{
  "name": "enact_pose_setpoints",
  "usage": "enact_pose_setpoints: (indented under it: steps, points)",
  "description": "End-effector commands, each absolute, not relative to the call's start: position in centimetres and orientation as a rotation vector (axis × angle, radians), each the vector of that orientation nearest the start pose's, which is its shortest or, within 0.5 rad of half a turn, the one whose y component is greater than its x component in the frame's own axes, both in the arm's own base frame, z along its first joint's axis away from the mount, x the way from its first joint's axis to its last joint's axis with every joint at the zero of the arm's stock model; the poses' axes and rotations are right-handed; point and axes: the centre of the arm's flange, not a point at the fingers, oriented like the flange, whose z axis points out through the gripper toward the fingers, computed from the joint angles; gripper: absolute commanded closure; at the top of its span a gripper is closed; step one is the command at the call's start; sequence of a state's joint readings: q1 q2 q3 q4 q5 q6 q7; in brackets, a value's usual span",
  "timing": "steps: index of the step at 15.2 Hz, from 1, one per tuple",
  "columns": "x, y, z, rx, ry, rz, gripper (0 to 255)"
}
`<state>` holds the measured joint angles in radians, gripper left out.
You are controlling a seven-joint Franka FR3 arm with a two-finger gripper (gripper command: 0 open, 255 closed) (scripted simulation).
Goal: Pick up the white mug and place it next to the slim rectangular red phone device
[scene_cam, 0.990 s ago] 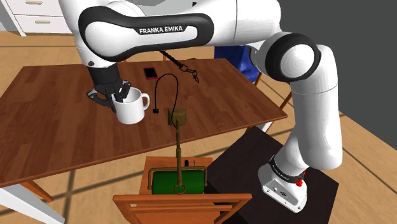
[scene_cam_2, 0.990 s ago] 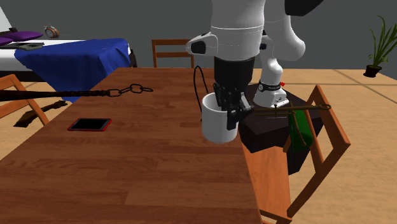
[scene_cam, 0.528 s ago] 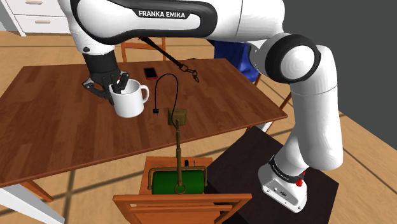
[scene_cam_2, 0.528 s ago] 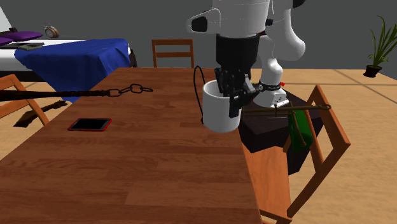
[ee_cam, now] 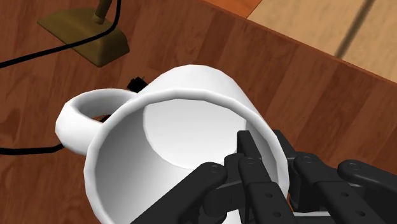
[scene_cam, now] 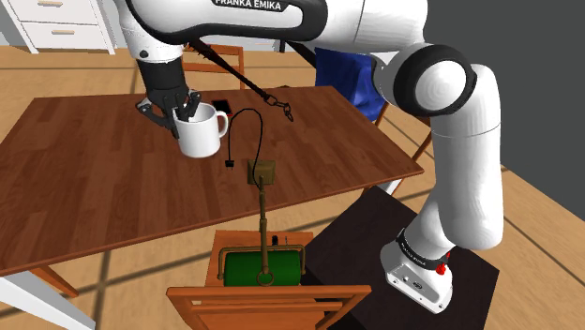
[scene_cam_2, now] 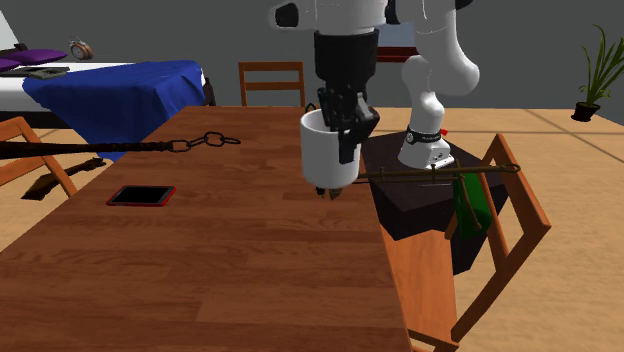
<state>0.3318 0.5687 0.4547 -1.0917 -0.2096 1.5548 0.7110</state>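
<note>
The end effector (scene_cam_2: pixel 345 125) pinches the rim of the white mug (scene_cam_2: pixel 328 150), one finger inside and one outside, and holds it upright in the air above the wooden counter (scene_cam_2: pixel 200 285). The mug is empty inside. The red-edged phone (scene_cam_2: pixel 141 195) lies flat on the counter, well apart from the mug toward the second exterior view's left

Bare tabletop (scene_cam_2: pixel 250 230) beside red phone (scene_cam_2: pixel 141 195), chain (scene_cam_2: pixel 205 141) beyond it, black cable (scene_cam: pixel 247 110) arching beside mug (scene_cam_2: pixel 328 150)
</note>
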Motion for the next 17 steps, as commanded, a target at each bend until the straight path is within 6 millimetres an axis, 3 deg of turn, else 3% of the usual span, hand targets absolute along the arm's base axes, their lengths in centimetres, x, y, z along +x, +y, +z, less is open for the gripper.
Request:
enact_pose_setpoints:
  steps: [1,17]
  points:
    - [57.6,38.9,50.6,-3.155,-0.034,0.098,255]
    - [65.6,19.7,46.7,-3.155,-0.034,0.098,255]
